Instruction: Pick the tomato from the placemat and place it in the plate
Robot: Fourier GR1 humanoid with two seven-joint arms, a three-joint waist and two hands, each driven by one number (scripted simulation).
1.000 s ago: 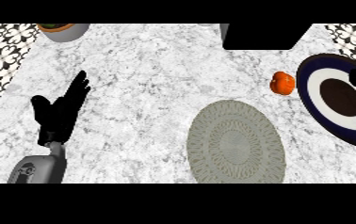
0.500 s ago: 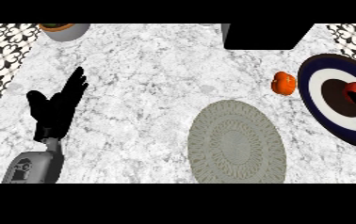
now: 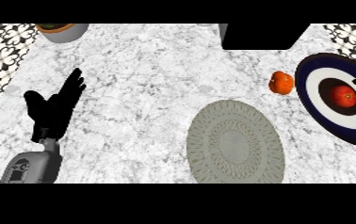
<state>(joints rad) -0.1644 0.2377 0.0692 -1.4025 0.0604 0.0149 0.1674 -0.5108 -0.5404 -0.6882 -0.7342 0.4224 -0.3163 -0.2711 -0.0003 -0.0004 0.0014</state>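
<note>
A red tomato (image 3: 342,96) lies in the dark centre of the round plate (image 3: 311,79), which has blue and white rings and is cut off by the view's right edge. The round grey woven placemat (image 3: 235,148) lies bare at the lower middle of the counter. My left hand (image 3: 55,108) rests open at the left, fingers straight and pointing up, far from mat and plate. Only a dark fingertip of my right hand shows, at the right edge over the plate.
An orange round fruit (image 3: 281,82) sits on the marble counter just left of the plate's rim. A black box (image 3: 264,36) stands at the back. A grey pot (image 3: 62,31) is at the back left corner. Patterned tiles (image 3: 12,49) border the left edge.
A second ago the plate's centre held nothing; the red tomato came in from the right edge and now lies in the plate's centre. The left hand has barely shifted.
</note>
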